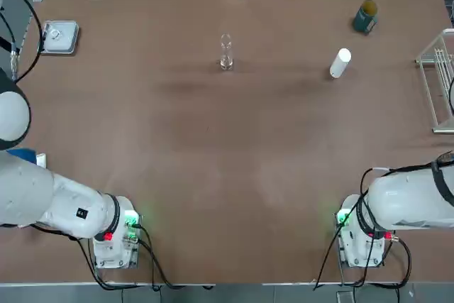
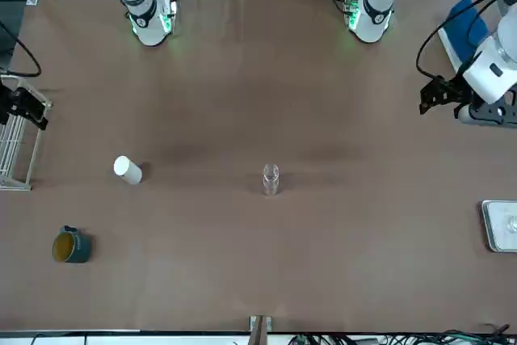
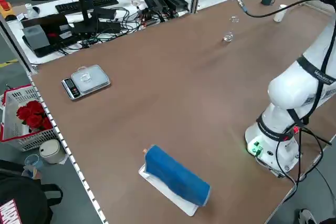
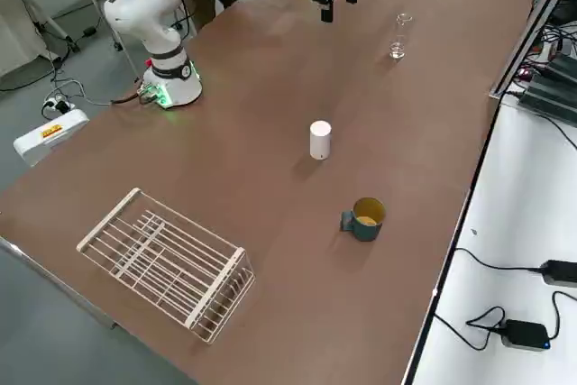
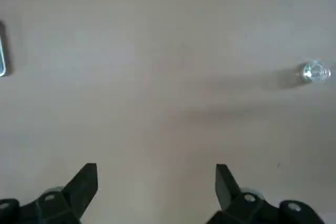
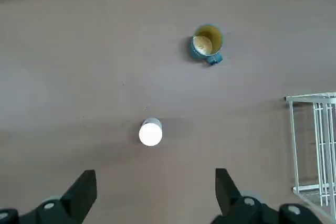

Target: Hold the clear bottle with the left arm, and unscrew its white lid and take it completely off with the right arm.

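The clear bottle (image 1: pixel 225 52) stands upright near the far middle of the table with no cap on it; it also shows in the front view (image 2: pixel 271 179) and the left wrist view (image 5: pixel 315 72). The white lid (image 1: pixel 340 63) stands by itself on the table well to the bottle's right, and the right wrist view looks down on the lid (image 6: pixel 150 132). My left gripper (image 5: pixel 155 182) hovers open over bare table at the left side, and the front view shows the left gripper (image 2: pixel 432 96) too. My right gripper (image 6: pixel 155 186) hangs open above the lid's area. Neither holds anything.
A teal mug (image 1: pixel 365 17) sits at the far right corner beyond the lid. A white wire rack (image 1: pixel 440 83) lies at the right edge. A small scale (image 1: pixel 58 37) sits at the far left, and a blue roll (image 3: pixel 178 176) lies near the left arm's base.
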